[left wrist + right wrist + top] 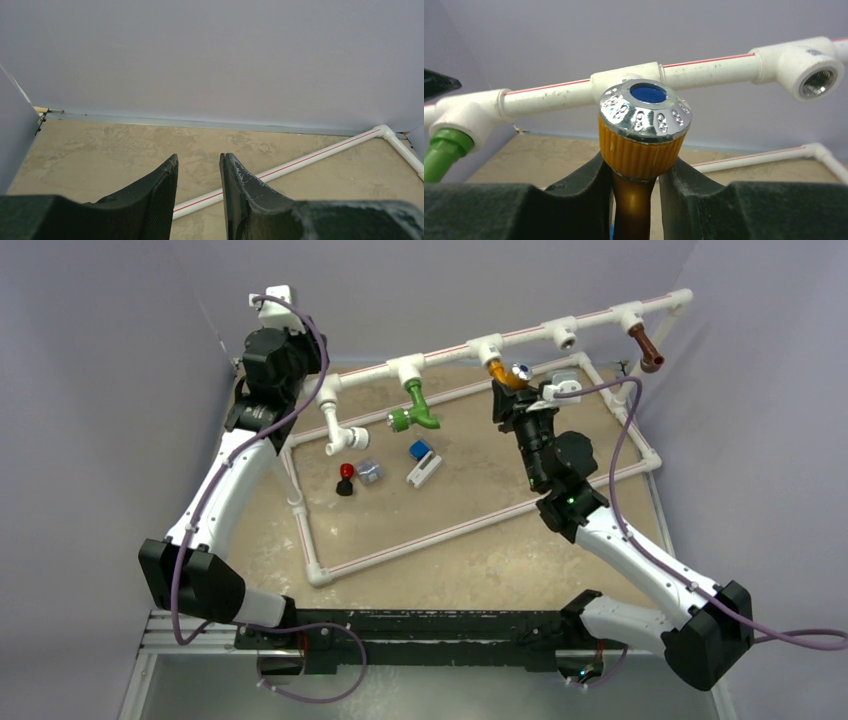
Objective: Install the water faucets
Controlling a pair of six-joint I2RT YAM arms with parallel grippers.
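Three small loose pieces lie nearest on the tan surface [480,560], inside a white pipe frame [450,531]: a red-and-black knob [346,478], a greyish clear bit [369,472] just beside it, and a blue-and-white part [422,462] a little to the right. Beyond them the right pincer [636,165] is closed tight on the orange faucet [644,145], its two black fingers pressing the amber stem just below the ribbed orange collar. That collar carries a dimpled silver cap [646,107] with a blue disc in its middle. From above, the faucet's far end meets a tee socket [487,348] on the raised pipe rail [445,355]; how deep it sits cannot be told. Along the same rail the green faucet [418,405] hangs from the next socket to the left. One threaded socket [819,75] to the right stands empty, and the brown faucet [645,345] hangs from the socket beyond it. Farthest off at the back left, the left pincer [198,165] faces the wall, its fingers a narrow gap apart and gripping nothing.
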